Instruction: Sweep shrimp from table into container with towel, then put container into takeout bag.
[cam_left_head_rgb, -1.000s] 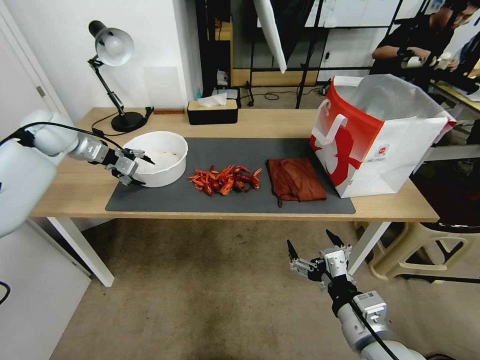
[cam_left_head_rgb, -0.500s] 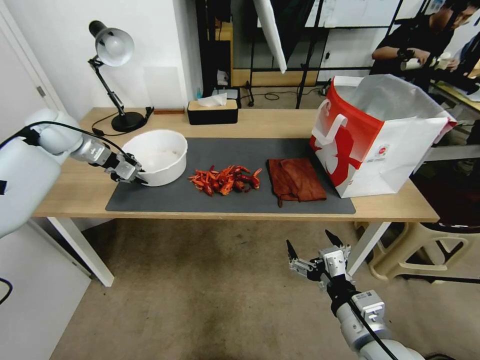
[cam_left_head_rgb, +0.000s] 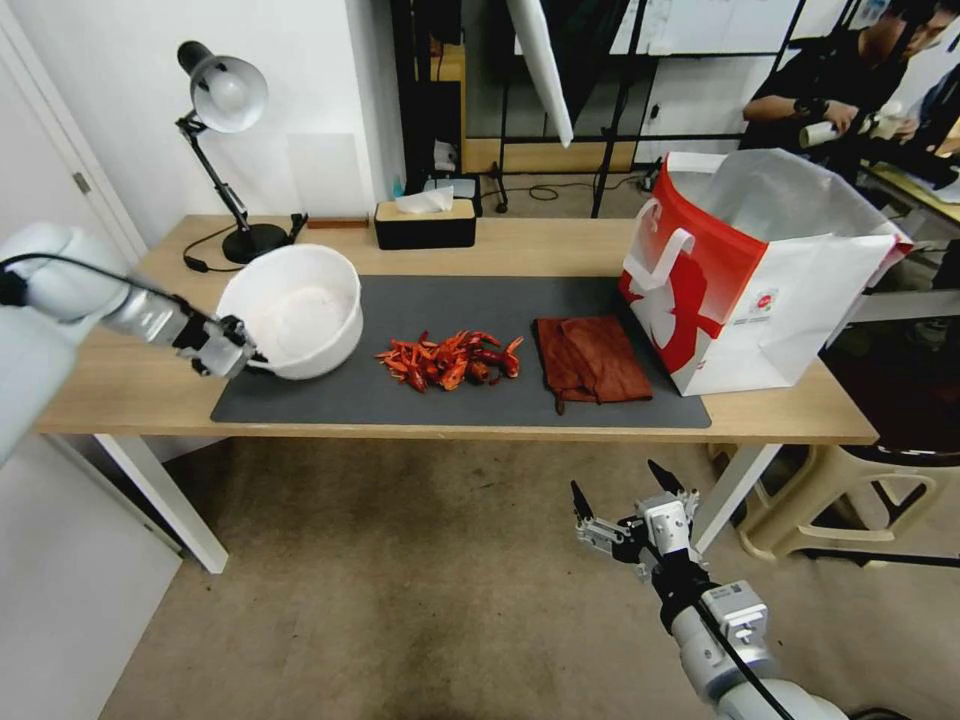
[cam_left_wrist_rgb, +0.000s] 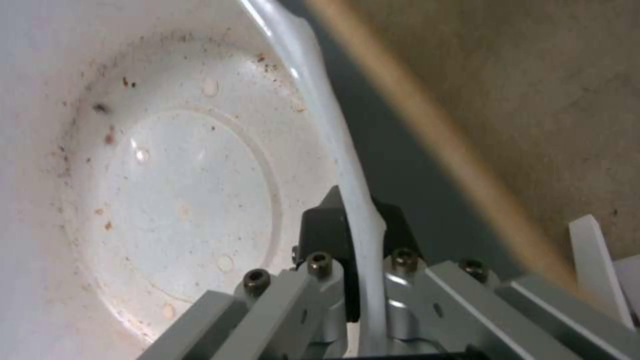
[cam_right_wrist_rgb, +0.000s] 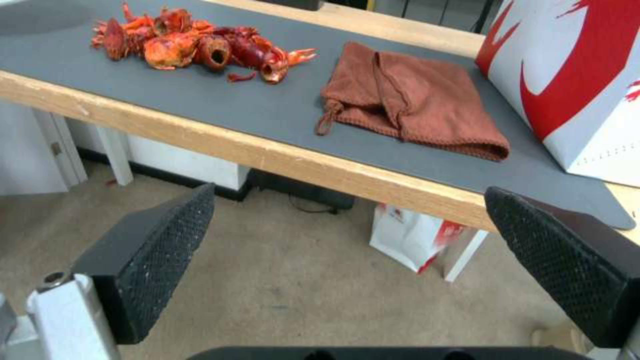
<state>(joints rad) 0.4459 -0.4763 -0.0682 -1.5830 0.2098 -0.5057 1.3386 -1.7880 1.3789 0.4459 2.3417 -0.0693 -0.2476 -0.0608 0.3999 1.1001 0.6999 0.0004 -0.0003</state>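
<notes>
A: Shrimp (cam_left_head_rgb: 450, 360): one heap, red-orange, on the dark mat (cam_left_head_rgb: 580, 415), mid-tabletop, toward the front edge.
B: Container?
A: Container (cam_left_head_rgb: 295, 310): round, white, reddish specks inside, at the mat's left end, tilted with its mouth toward the robot. Left pincer (cam_left_head_rgb: 232, 350): clamped on the container's near rim, wall pinched between its fingers (cam_left_wrist_rgb: 333, 235).
B: Towel and takeout bag?
A: Towel (cam_left_head_rgb: 590, 358): rust-brown, folded, flat on the mat just right of the shrimp, apart from them. Takeout bag (cam_left_head_rgb: 760, 270): red and white, upright, mouth open, at the tabletop's (cam_left_head_rgb: 150, 375) right end, close beside the towel.
B: Right pincer?
A: Right pincer (cam_left_head_rgb: 620, 488): below the tabletop's front edge, over the carpet, fingers (cam_right_wrist_rgb: 160, 260) spread wide, holding nothing.
</notes>
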